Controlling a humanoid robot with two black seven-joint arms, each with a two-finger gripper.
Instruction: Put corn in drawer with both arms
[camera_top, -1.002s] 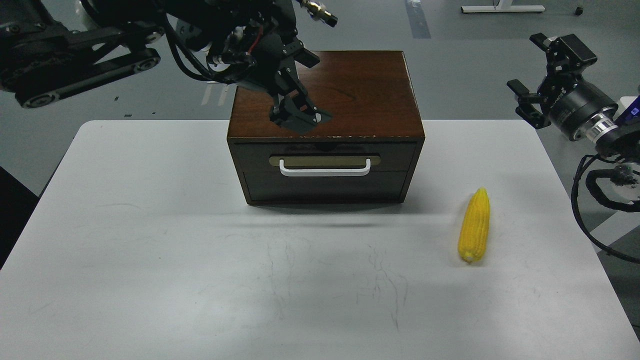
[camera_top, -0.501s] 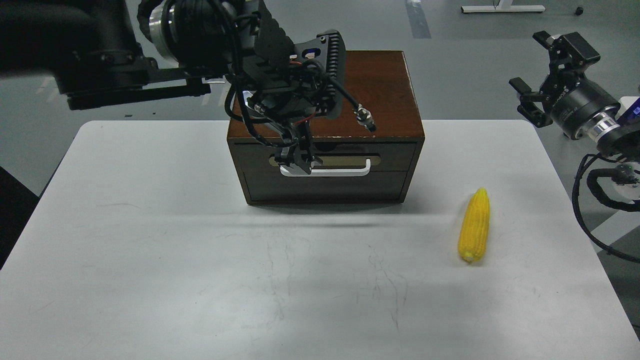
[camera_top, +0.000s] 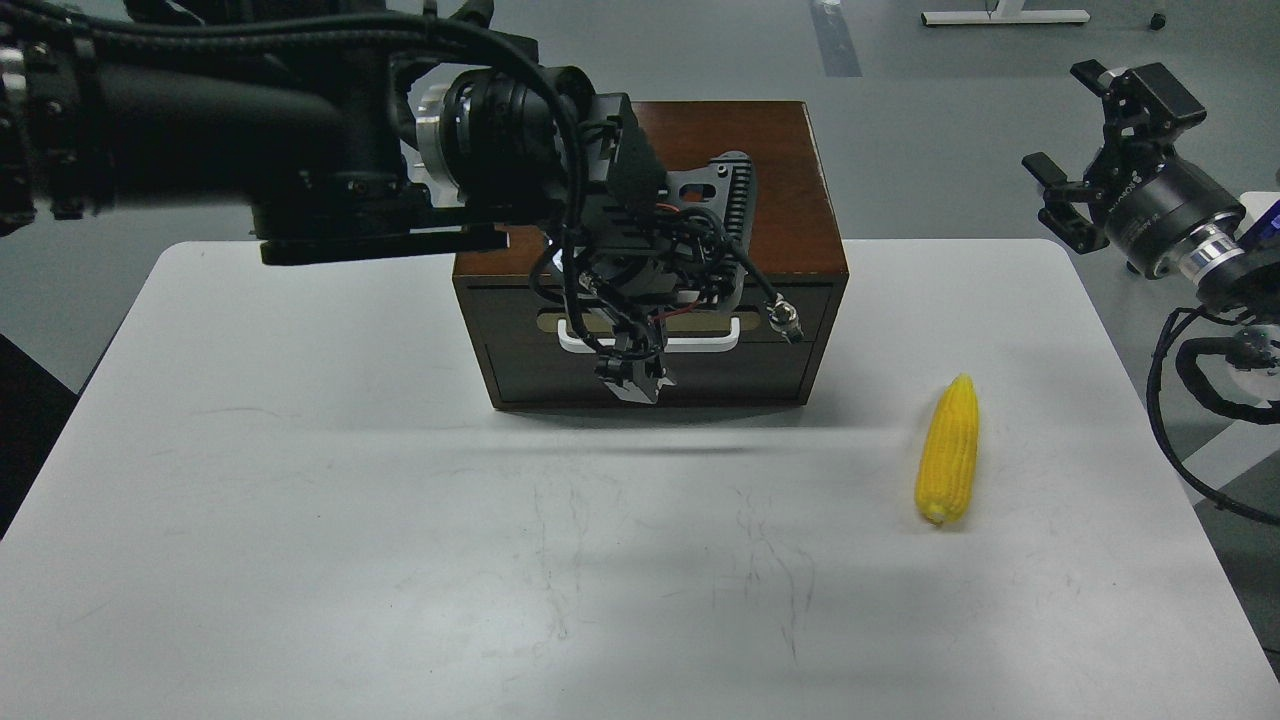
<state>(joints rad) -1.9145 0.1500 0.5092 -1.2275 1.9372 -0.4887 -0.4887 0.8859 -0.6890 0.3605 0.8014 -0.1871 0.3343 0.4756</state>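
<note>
Light was even and kind of cool, seemingly from overhead, nothing blown out. The table had a broad soft grey shadow band running across it in front of the box, plus a darker patch right under the box front. The corn cast only a faint shadow. The box top showed a mild sheen, the handle read bright white. The left arm was so dark its detail mostly got lost. Focus was sharp all over, no motion blur, slight wide-angle stretch at the edges.
</note>
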